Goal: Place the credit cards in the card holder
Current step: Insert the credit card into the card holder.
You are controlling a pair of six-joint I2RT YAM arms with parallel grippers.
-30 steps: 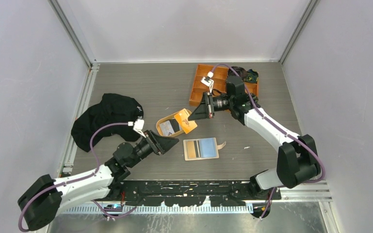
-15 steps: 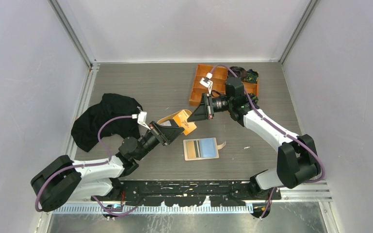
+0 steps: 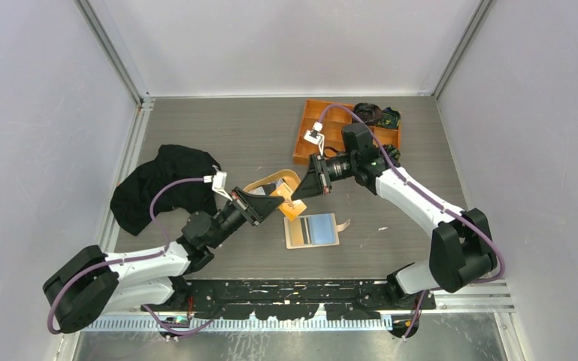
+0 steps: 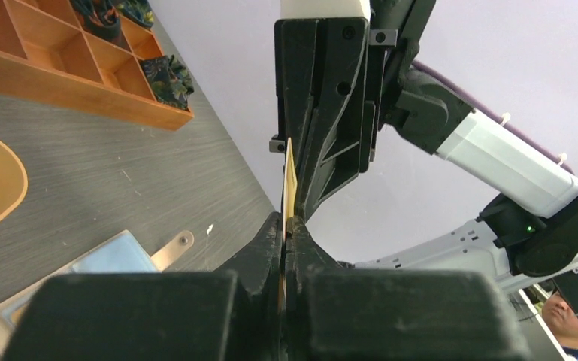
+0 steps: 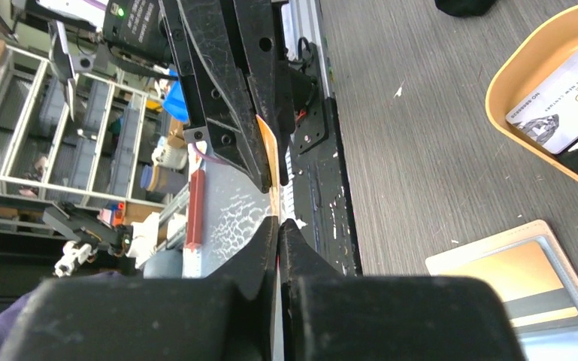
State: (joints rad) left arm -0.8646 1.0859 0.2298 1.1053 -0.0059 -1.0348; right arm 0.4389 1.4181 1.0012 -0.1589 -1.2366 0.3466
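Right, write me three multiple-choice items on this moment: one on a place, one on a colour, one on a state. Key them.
1. Where is the card holder? A lifted in a gripper; B flat on the table; C leaning against the far wall.
2. What colour is the card held in the air? A green; B purple; C orange.
3. How is the left gripper? A shut on the card; B wide open; C shut on nothing.
Key: 1 B, it lies open on the wood-grain top. 2 C, the top view shows it orange. 3 A, in the left wrist view it pinches the card's edge, with the right gripper pinching the opposite edge.
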